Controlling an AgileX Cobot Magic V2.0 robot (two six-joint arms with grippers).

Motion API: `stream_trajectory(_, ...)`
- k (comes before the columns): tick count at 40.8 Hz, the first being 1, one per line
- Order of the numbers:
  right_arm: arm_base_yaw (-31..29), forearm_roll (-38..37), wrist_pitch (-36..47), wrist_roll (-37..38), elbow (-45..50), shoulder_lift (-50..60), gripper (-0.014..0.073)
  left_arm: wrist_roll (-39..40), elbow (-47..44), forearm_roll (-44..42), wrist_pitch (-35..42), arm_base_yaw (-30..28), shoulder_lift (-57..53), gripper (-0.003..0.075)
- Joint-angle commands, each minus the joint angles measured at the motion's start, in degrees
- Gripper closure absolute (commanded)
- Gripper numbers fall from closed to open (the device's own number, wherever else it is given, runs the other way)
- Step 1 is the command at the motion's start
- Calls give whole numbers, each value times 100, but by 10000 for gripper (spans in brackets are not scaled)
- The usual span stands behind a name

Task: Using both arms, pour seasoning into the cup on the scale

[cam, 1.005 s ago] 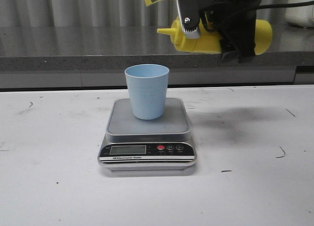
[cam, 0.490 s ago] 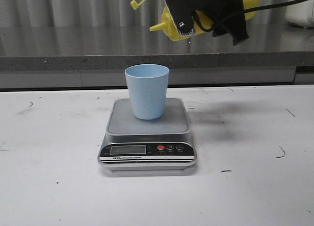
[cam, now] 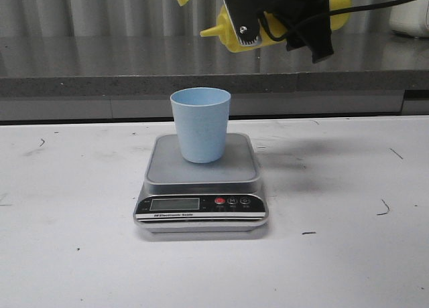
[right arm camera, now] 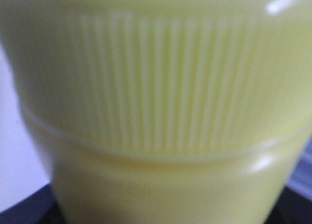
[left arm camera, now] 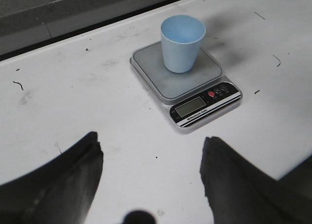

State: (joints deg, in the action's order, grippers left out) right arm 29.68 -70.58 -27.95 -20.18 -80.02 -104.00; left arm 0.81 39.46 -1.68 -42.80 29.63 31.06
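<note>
The light blue cup point(cam: 200, 124) stands upright on the grey platform of the scale point(cam: 201, 184); both also show in the left wrist view, cup point(left arm camera: 182, 43) on scale point(left arm camera: 187, 83). My right gripper point(cam: 278, 17) is shut on the yellow seasoning bottle point(cam: 231, 33), held on its side high above and to the right of the cup, nozzle pointing left, tethered cap up. The bottle fills the right wrist view point(right arm camera: 156, 112). My left gripper point(left arm camera: 151, 151) is open and empty above the table in front of the scale.
A grey counter ledge point(cam: 100, 67) runs along the back of the white table point(cam: 67, 254). A white object point(cam: 412, 17) stands at the far right on the ledge.
My right gripper has lifted the bottle up and to the left, from above and to the right of the cup to higher above it; the nozzle now sits further left.
</note>
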Motion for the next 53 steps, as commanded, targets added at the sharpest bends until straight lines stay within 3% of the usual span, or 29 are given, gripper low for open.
stream_trajectory(1, 4, -134, 60, 451, -251, 346, 230, -1, 157, 12, 431, -3, 29, 302)
stream_trajectory(20, -277, 522, 299, 2615, 296, 1163, 230, -1, 157, 12, 431, -3, 29, 302)
stream_trajectory(39, -1891, 524, 3352, 5410, 2333, 2359, 230, -1, 157, 12, 431, -3, 29, 302)
stream_trajectory(46, -2308, 535, 4059, 5902, 2822, 2359, 230, -1, 157, 12, 431, -3, 29, 302)
stream_trajectory(53, -2445, 808, 4627, 5931, 3214, 2359, 230, -1, 157, 12, 431, -3, 29, 302)
